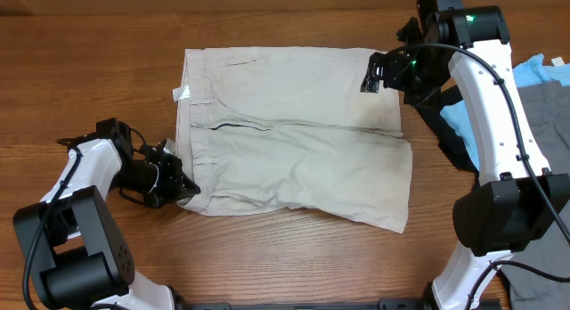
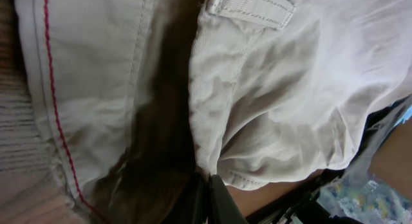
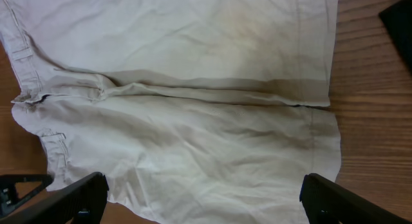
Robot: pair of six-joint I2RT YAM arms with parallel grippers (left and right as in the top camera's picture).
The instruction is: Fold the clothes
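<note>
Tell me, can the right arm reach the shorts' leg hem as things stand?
Probably yes: the right gripper hangs open just over that hem of the shorts, and nothing lies on the cloth there.

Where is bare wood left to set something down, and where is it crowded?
Bare table: the far strip beyond the shorts, the far-left corner above the left arm, the near strip below the shorts. Crowded: the right side, with the right arm and piled blue, grey and black clothes.
</note>
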